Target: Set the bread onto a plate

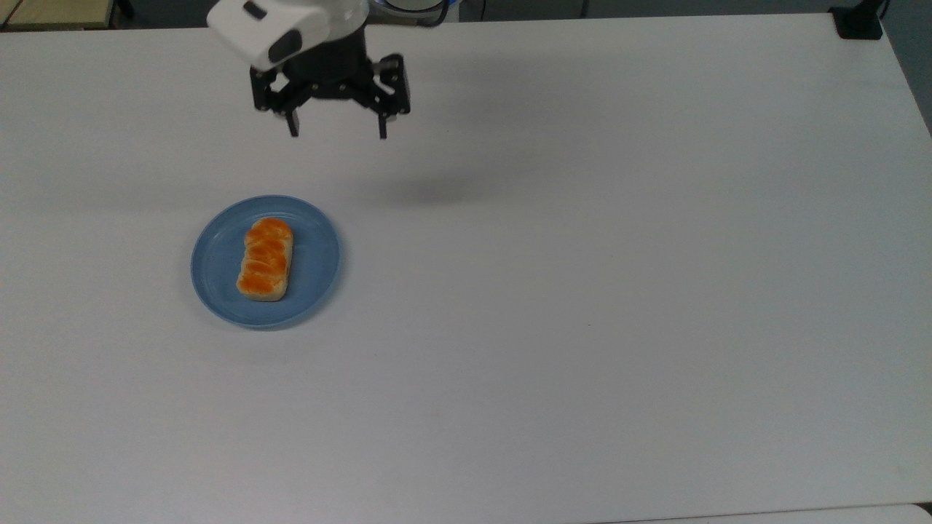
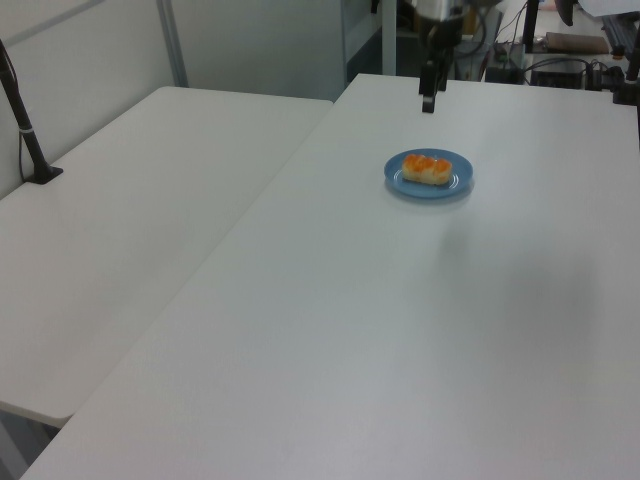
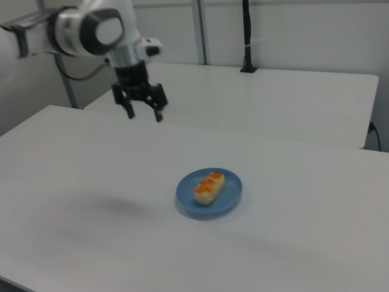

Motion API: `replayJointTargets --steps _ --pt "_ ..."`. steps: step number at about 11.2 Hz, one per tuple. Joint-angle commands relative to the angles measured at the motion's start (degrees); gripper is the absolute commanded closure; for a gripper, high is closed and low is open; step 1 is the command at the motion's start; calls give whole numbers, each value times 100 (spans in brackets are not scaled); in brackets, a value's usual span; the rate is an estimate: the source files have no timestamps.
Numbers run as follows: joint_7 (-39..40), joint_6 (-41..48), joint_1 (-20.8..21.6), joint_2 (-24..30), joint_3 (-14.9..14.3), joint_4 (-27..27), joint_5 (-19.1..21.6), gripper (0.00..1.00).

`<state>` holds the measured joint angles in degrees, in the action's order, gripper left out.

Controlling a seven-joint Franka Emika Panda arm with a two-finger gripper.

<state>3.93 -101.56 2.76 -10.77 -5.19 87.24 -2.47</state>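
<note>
The bread (image 1: pixel 265 259), an oblong loaf with a glossy orange-brown top and pale sides, lies on the round light-blue plate (image 1: pixel 317 255) at the top view's left. The left view shows the same bread (image 2: pixel 427 167) resting on the plate (image 2: pixel 456 185), and so does the right view, with the bread (image 3: pixel 209 187) on the plate (image 3: pixel 231 190). My gripper (image 1: pixel 337 132) hangs high above the table, up and to the right of the plate in the top view, well apart from the bread. Its two black fingers stand wide apart with nothing between them, as the gripper (image 3: pixel 144 115) shows in the right view.
The white table (image 1: pixel 582 291) stretches wide to the top view's right of the plate. A second white table (image 2: pixel 130 220) adjoins it on the left view's left, with a black post (image 2: pixel 25 130) clamped at its edge. A black clamp (image 1: pixel 859 22) sits at the top view's far right corner.
</note>
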Motion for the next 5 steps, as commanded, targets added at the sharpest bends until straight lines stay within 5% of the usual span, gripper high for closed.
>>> replayJointTargets --steps 1,5 --pt "-226 592 285 882 -43 302 1 0" --pt "-253 963 313 937 -52 303 36 0"
